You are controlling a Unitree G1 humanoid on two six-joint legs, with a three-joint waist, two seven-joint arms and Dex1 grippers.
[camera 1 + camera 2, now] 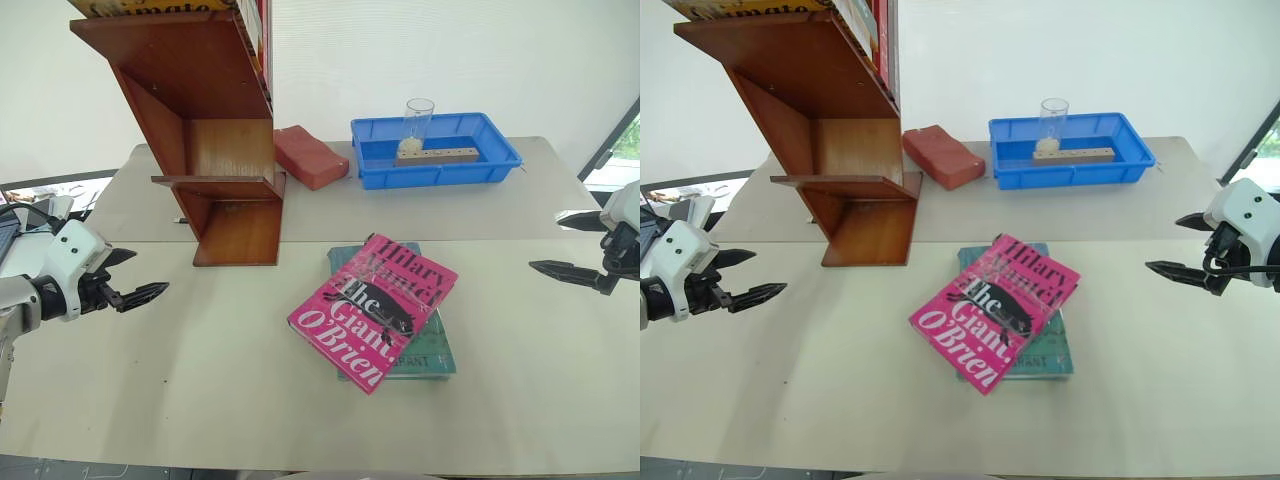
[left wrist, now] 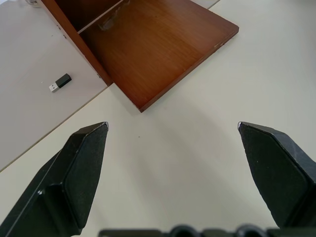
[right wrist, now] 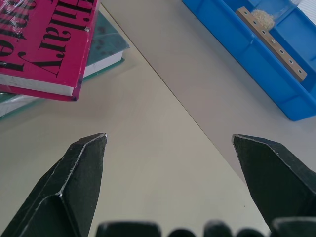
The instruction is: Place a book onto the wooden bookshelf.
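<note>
Beige worktop (image 1: 200, 400) is carrying everything. Wooden bookshelf (image 1: 215, 150) is standing at the far left of it, reddish-brown, slanted sides, books sitting on its top tier. Blue plastic tray (image 1: 436, 150) is sitting far right of centre, holding a clear glass (image 1: 419, 118) and a wooden strip with holes (image 1: 437, 154). Red brick-like block (image 1: 310, 156) is lying between shelf and tray, just beside the shelf.

Pink book (image 1: 373, 308), "Hilary Mantel The Giant, O'Brien", is lying face up mid-worktop, skewed on top of a teal-green book (image 1: 432, 352), touching it, well apart from the shelf. Not on the shelf yet.

Left gripper (image 1: 135, 280) is hovering over the left edge of the worktop, released, jaws spread wide, nothing between them. Right gripper (image 1: 565, 245) is hovering at the right edge, likewise released and empty, pointing inward toward the books. Both are well apart from the pink book.

Small black USB dongle (image 2: 61, 82) is lying on the worktop beside the shelf base.
</note>
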